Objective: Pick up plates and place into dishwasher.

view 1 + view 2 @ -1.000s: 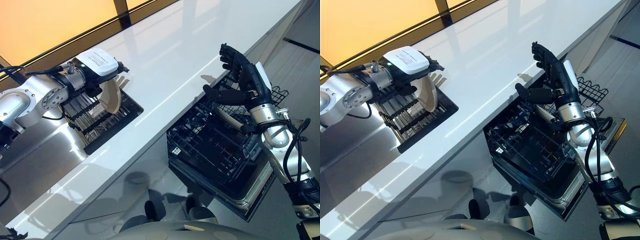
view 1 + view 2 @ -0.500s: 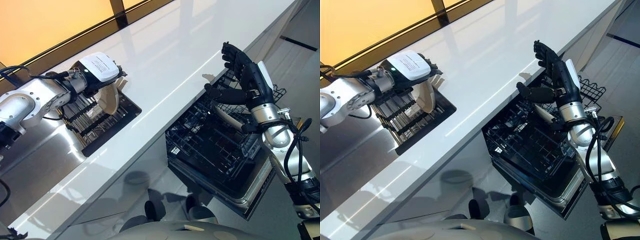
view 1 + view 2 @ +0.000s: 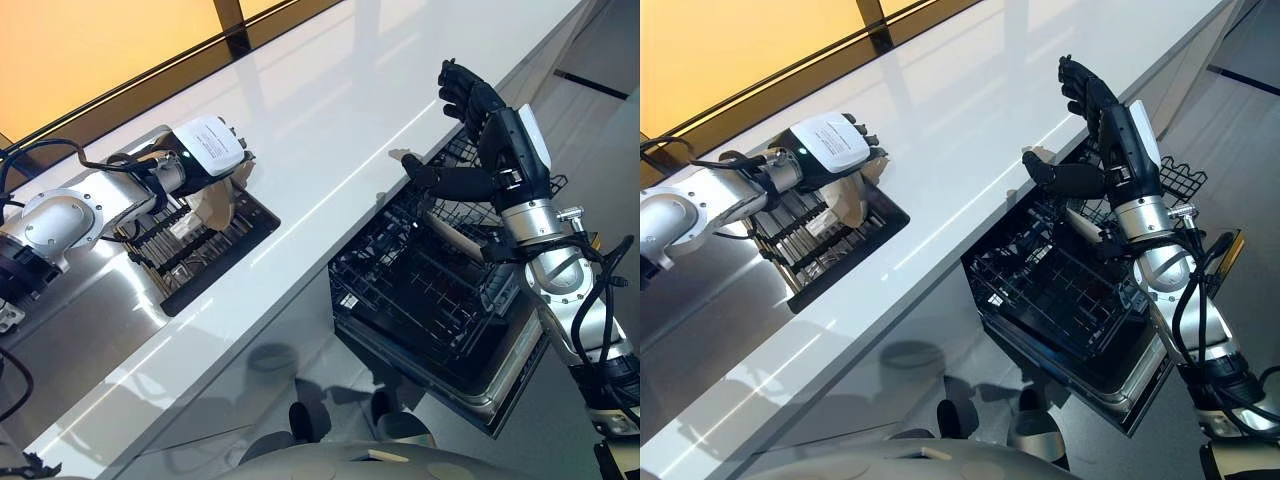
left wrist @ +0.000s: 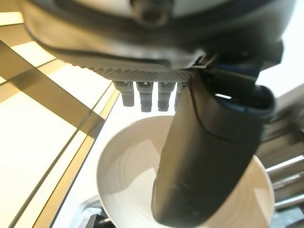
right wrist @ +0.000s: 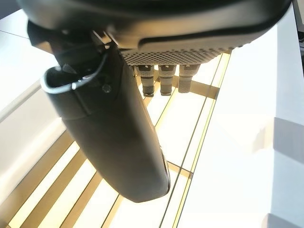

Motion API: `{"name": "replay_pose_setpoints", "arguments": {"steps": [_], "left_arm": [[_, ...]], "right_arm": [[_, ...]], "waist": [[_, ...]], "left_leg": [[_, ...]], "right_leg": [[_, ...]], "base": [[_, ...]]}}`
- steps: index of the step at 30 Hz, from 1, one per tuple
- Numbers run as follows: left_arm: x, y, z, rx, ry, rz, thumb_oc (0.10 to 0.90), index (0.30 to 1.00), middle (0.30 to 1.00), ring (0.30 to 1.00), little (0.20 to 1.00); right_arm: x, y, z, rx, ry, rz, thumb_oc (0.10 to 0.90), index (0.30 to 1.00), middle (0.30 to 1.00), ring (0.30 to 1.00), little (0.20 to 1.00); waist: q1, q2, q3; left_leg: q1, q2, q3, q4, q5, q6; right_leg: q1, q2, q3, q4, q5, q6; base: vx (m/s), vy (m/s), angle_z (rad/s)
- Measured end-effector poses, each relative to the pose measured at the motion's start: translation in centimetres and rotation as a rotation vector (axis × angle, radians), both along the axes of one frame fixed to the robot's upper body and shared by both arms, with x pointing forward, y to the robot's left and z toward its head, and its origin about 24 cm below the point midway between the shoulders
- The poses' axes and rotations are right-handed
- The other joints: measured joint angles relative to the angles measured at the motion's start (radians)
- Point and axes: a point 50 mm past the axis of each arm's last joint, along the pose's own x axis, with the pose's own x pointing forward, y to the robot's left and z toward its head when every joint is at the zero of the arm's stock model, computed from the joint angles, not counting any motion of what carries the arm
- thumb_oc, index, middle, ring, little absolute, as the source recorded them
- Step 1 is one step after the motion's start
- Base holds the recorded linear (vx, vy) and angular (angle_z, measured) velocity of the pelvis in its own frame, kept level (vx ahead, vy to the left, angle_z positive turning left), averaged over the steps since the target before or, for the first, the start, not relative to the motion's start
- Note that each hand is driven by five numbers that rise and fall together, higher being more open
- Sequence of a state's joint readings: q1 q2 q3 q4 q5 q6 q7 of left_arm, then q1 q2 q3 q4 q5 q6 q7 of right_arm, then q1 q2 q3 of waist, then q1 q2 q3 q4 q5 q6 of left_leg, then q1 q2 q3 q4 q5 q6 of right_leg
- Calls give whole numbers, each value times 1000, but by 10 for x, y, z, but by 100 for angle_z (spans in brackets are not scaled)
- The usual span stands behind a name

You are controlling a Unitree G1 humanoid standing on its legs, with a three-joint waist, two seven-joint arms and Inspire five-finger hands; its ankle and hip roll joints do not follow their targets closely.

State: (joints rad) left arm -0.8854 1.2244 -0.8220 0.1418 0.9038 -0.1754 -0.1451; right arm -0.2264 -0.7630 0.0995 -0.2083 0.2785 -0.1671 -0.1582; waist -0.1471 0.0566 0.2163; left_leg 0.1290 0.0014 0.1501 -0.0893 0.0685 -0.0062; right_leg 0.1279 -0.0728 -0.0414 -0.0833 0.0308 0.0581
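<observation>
Since a second ago the left hand [image 3: 212, 160] has been sinking lower over the dish rack [image 3: 205, 245] set in the steel sink [image 3: 70, 320], and the one cream plate [image 3: 215, 205] it is working on is still sitting among the rack's bars, about as before. In the left wrist view the thumb [image 4: 209, 156] is lying flat across the plate's [image 4: 128, 175] inner face while the fingers are reaching over its far rim, but the hand is open, not gripping the plate. The plate is standing nearly on edge in the rack, at the end nearer the white counter [image 3: 330, 110].

The right hand [image 3: 1100, 130] is now sitting a little higher than before, hanging in the air over the counter's edge, above the far corner of the dishwasher basket [image 3: 430, 290]. Its fingers are spread and fairly straight with the thumb standing out sideways, holding nothing and touching nothing.

Counting things: one plate is in view, one dish rack, one sink, one long counter, and one dark wire dishwasher basket pulled out over the open dishwasher door [image 3: 500, 400]. One pale curved piece [image 3: 455, 238] is lying in the basket below the right wrist; whether it is a plate I cannot tell.
</observation>
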Motion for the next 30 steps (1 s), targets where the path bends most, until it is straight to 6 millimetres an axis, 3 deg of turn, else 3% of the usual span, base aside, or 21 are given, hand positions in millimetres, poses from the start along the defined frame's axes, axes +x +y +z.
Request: {"name": "replay_pose_setpoints", "arguments": {"steps": [1, 2, 4, 15, 23, 30], "left_arm": [[0, -1, -2, 2, 9, 3, 449, 599, 599, 599, 549], [1, -2, -3, -1, 12, 6, 372, 533, 533, 533, 472], [2, -4, -3, -8, 7, 13, 100, 300, 300, 300, 200], [9, -1, -13, 51, 20, 59, 100, 300, 300, 300, 200], [9, 0, -14, 47, 12, 48, 100, 300, 300, 300, 200], [7, 1, -12, -7, -37, -1, 100, 300, 300, 300, 200]], "right_arm": [[0, 0, 1, 6, -5, 0, 800, 900, 900, 900, 900], [1, 0, 3, 16, -10, 3, 800, 900, 900, 900, 900], [2, 2, 7, 19, -24, 9, 800, 900, 900, 900, 900], [0, 4, 10, 19, -42, 24, 800, 900, 900, 900, 900], [0, 4, 11, 20, -46, 25, 800, 900, 900, 900, 900], [3, 8, 27, 56, -98, 58, 800, 900, 900, 900, 900]], "waist": [[1, 0, 0], [2, 0, 0], [2, -2, -3], [-16, -10, -27], [14, -10, -27], [40, -10, -27]], "left_leg": [[0, 0, 3, 0, 0, 0], [1, 0, 5, 0, 0, 0], [3, 0, 8, 0, -1, 1], [9, 1, 19, 0, -4, 1], [8, 1, 13, 0, -4, 1], [3, 1, -7, 0, -3, 0]], "right_leg": [[-1, 0, 2, 0, 1, 0], [-1, 0, 2, 0, 2, 0], [0, 0, 3, 0, 2, 1], [-1, 1, 12, 0, 5, 1], [2, 1, 6, -2, 5, 1], [8, 0, -13, -6, 5, 1]], "base": [[35, -16, -6], [38, -13, -6], [16, -5, -2], [9, -5, -2], [-11, -14, 2], [-42, -31, 6]]}}
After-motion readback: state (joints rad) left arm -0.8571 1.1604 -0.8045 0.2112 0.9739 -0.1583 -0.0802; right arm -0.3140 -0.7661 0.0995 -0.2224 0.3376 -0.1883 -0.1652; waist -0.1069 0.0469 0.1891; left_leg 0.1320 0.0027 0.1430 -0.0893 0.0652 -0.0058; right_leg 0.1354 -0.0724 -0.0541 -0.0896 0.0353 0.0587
